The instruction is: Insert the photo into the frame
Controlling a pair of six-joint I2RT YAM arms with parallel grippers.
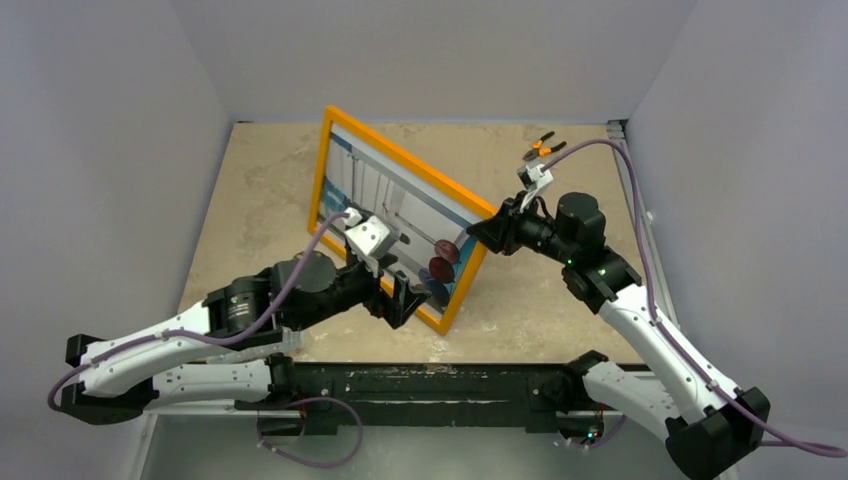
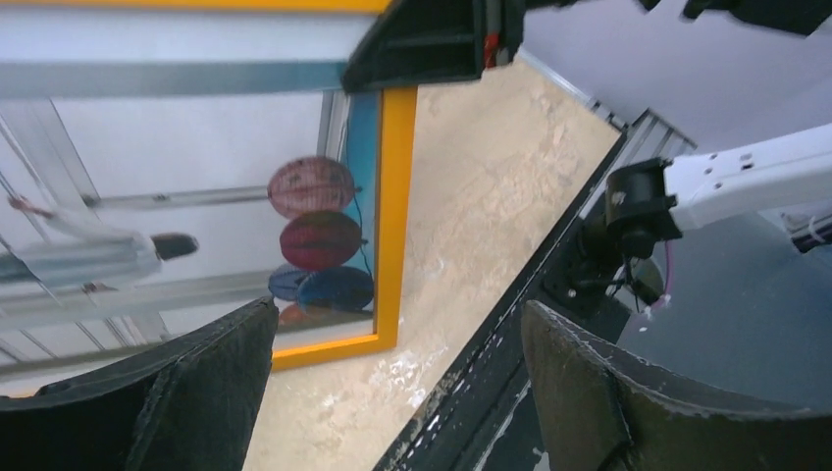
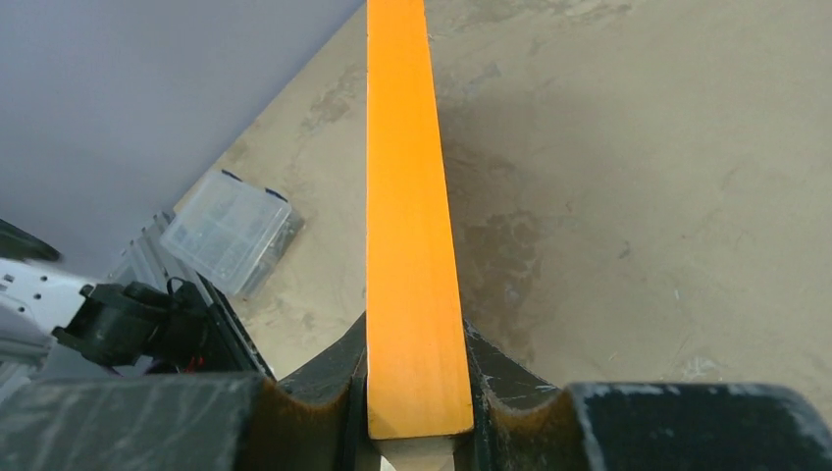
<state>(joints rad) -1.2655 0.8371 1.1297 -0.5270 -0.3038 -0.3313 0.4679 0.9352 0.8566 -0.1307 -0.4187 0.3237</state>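
The frame (image 1: 400, 150) is held up at a tilt over the tan table, its orange border bright. The photo (image 1: 400, 215) shows inside it, with pale steps and dark red balloons. My right gripper (image 1: 487, 232) is shut on the frame's upper right corner; in the right wrist view the orange edge (image 3: 407, 196) runs straight up from between the jaws of the right gripper (image 3: 417, 392). My left gripper (image 1: 408, 298) hangs wide open by the frame's lower near corner, holding nothing. From the left wrist, the frame (image 2: 397, 196) and photo (image 2: 177, 177) lie beyond the left gripper (image 2: 397, 316).
A clear plastic box (image 3: 231, 231) sits on the table by the wall. A small pair of orange and black pliers lies at the back right. A black rail (image 1: 450, 385) runs along the near edge. Grey walls close in three sides.
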